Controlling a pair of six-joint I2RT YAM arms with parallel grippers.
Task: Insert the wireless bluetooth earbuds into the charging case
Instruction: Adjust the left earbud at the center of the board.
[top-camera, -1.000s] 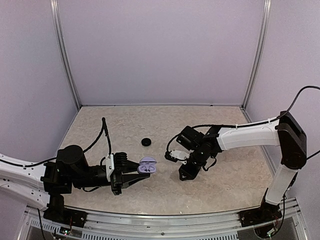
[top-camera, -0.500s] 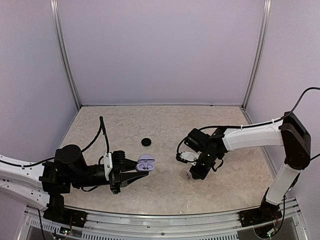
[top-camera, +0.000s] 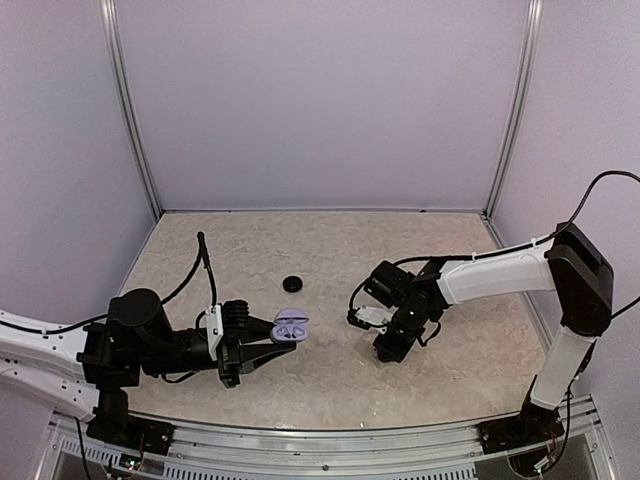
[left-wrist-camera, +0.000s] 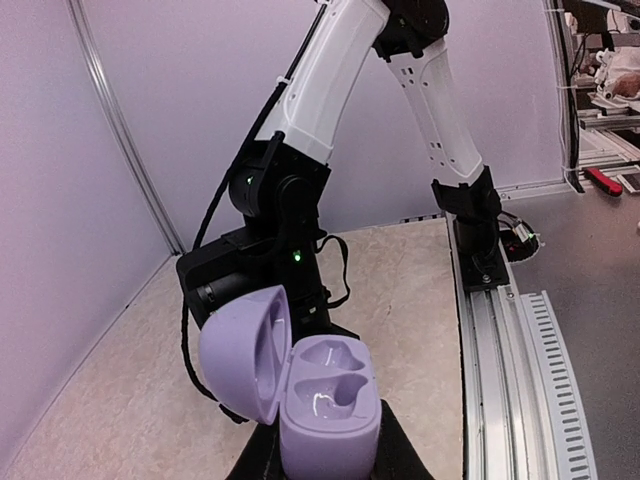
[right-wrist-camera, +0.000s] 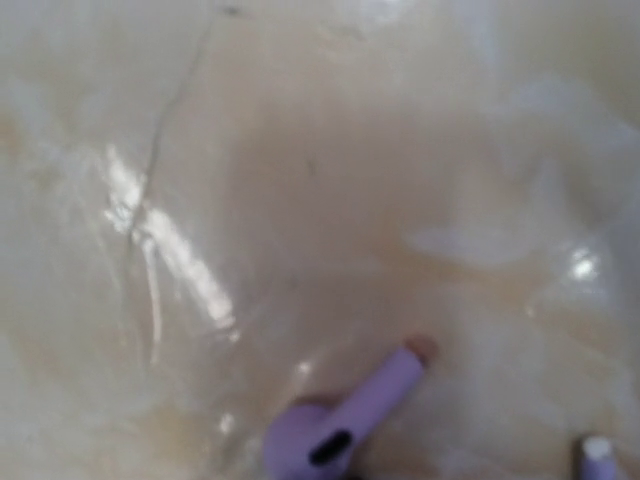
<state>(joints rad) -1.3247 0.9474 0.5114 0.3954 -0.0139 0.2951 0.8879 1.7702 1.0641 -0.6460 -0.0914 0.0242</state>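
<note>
Right gripper (top-camera: 388, 348) swung right and dropped to the marbled table (top-camera: 330, 250) up top, jaws together, while the left gripper (top-camera: 283, 343) clamps the open charging case (top-camera: 291, 326). Left wrist: glossy hard lavender clamshell, both hollows empty. Right wrist: blurry stemmed earbud (right-wrist-camera: 340, 430) on the table, probably light and slick, so I'd pinch the stem; can't tell if it's caught.

The small round clamshell charging case (left-wrist-camera: 325, 400) is pale lavender inside and out. The tiny stemmed earbud (right-wrist-camera: 345, 420) is lavender with a dark slot and a tan stem tip. The table top (top-camera: 330, 250) is beige with pale marbled veining, the small round disc (top-camera: 292, 285) left of centre is black, and the far wall (top-camera: 320, 100) is pale lilac.
</note>
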